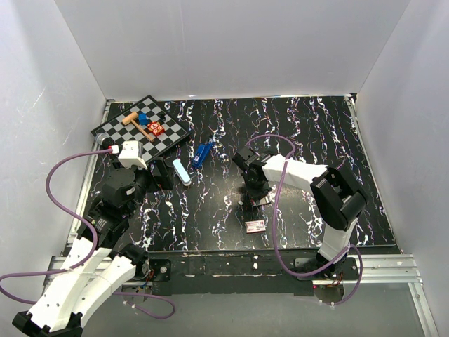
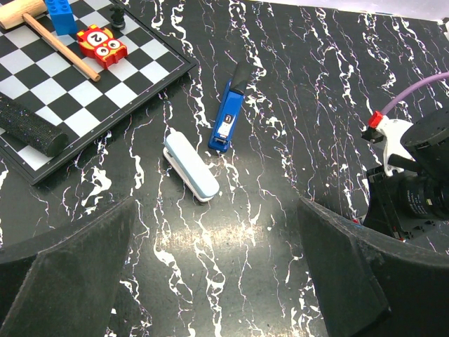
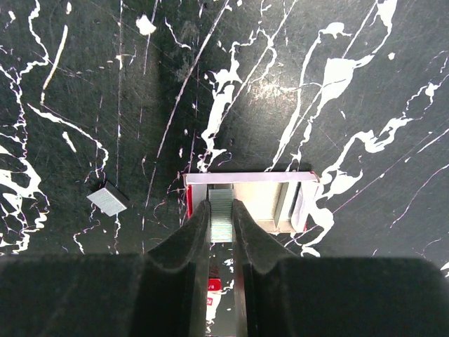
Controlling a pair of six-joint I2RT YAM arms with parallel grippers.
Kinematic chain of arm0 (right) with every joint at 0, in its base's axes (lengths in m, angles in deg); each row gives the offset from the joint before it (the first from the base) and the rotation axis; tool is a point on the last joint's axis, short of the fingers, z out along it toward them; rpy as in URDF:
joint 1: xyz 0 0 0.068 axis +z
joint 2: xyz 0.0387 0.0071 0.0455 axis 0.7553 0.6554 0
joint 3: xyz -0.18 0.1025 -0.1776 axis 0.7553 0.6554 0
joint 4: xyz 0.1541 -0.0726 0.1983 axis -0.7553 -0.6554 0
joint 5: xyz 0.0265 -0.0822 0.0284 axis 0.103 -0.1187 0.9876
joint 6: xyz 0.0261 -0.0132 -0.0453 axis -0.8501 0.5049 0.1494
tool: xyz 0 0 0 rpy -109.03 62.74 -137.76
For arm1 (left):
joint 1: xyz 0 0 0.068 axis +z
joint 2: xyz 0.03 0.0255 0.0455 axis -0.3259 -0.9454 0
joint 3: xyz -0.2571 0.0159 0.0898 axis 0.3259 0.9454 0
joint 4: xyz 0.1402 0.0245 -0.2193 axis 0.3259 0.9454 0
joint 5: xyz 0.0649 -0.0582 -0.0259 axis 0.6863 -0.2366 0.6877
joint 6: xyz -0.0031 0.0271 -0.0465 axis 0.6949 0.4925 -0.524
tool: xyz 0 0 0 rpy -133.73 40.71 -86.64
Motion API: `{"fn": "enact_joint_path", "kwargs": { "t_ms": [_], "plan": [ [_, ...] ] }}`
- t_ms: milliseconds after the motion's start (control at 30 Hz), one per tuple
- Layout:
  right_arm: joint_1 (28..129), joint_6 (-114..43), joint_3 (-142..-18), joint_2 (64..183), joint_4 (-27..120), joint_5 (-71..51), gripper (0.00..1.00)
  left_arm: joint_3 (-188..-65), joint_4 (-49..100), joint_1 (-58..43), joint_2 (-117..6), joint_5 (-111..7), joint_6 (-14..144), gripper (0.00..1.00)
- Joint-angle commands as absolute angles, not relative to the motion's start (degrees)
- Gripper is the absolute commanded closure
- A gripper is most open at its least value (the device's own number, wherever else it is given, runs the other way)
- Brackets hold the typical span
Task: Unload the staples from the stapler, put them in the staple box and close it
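Staples (image 3: 221, 214), a short silver strip, are pinched between the closed fingers of the right gripper (image 3: 221, 205), which points straight down near the middle of the counter (image 1: 302, 140), a little toward its near edge. The strip stands inside a small open box (image 3: 270, 200) with pale walls and a red left side, resting flat on the black marbled surface. A loose staple bit (image 3: 106, 201), silver-grey, lies on the bare counter to the left of that box in the right wrist view, apart from it. A red-and-white flat box (image 1: 255, 225) lies closer to the near edge, just beyond the right gripper on that side. The stapler (image 2: 226, 119), dark blue, lies flat left of centre toward the far edge, with a small pale patch showing on top near its nearer end; neither arm touches it. A pale light-blue piece (image 2: 191, 168) lies close beside it on the near-left, a narrow gap between them. The left gripper (image 2: 216, 217) hangs above the counter to the left of these two with its fingers (image 2: 70, 274) spread wide and nothing between them. A checkerboard (image 2: 151, 67) fills the far-left corner, carrying a wooden hammer (image 2: 59, 45), a blue block (image 2: 62, 14), a red tile (image 2: 102, 45) and a black cylinder (image 2: 31, 126).
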State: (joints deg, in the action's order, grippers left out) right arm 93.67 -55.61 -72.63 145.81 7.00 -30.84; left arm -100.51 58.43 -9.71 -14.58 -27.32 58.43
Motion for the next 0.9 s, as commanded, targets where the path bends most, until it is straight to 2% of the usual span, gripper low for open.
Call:
{"fn": "enact_joint_path", "kwargs": {
  "t_ms": [0, 233, 500, 867],
  "plan": [
    [93.4, -56.2, -73.9, 146.6, 7.9, -30.8, 0.85, -100.4, 57.2, -9.7, -14.4, -27.5, 59.1, 0.02],
    [93.4, -56.1, -74.0, 146.2, 7.9, -30.6, 0.76, -100.4, 57.1, -9.7, -14.3, -27.6, 59.1, 0.02],
    [93.4, -56.3, -75.0, 144.7, 6.7, -32.2, 0.74, -100.4, 57.1, -9.7, -14.3, -27.6, 59.1, 0.02],
    [93.5, -56.9, -76.1, 141.7, 4.8, -33.0, 0.64, -100.5, 57.0, -9.6, -14.3, -27.9, 59.1, 0.02]
  ]
}}
